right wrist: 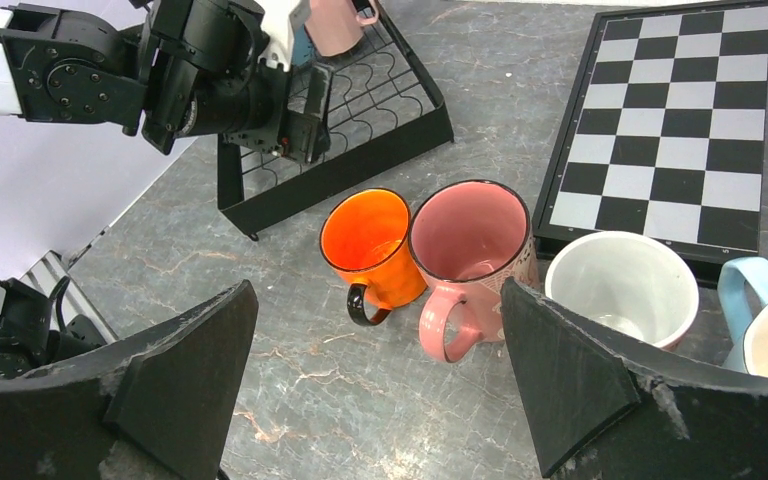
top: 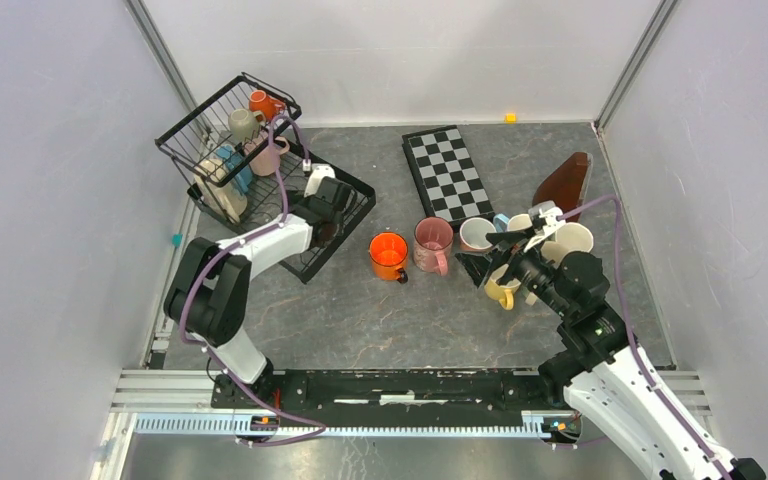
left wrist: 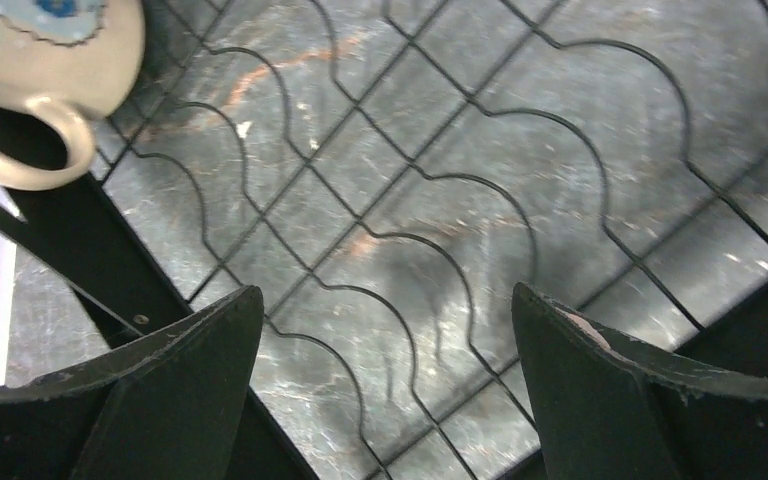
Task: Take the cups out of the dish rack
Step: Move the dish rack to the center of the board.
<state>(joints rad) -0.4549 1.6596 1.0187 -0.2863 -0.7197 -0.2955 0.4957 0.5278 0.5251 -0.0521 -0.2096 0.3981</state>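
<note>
Roughly halfway, by my count. The rack [top: 200, 108] sits at the far left of the table [top: 360, 330] with about five cups in it: orange cup [top: 263, 103], beige cup [top: 244, 124], pink cup [top: 267, 156], blue cup [top: 232, 166] and cream cup [top: 214, 192]. All are bunched in the basket part [top: 185, 158] or at its edge; I cannot tell whether the pink one stands in the basket or on the tray end. The tray part [right wrist: 360, 160] shows only bare wire under the left gripper [left wrist: 384, 296].

Out of the rack and upright on the table, mid to right: second orange cup [top: 388, 255] touching second pink cup [top: 432, 243], then white cup [top: 477, 233], blue-handled cup [right wrist: 745, 287], pale cup [top: 573, 238] and yellow cup [top: 500, 291]. That makes at least six; the right arm hides part of this cluster, so the count is loose.

The left gripper hangs low over the tray part, jaws spread wide, nothing between them, with the cream cup just off to its side in the wrist view. The right gripper [right wrist: 378, 292] hovers above the unloaded group, jaws likewise spread and empty, looking down at the second orange and second pink cups.

The checkerboard [top: 447, 172] lies flat beyond the row of cups, not involved.

Left to do, as I judge it: lift the basket cups out one at a time and set them by the others. The left arm is the nearer one — the cream or pink cup looks like the easiest next pick.
</note>
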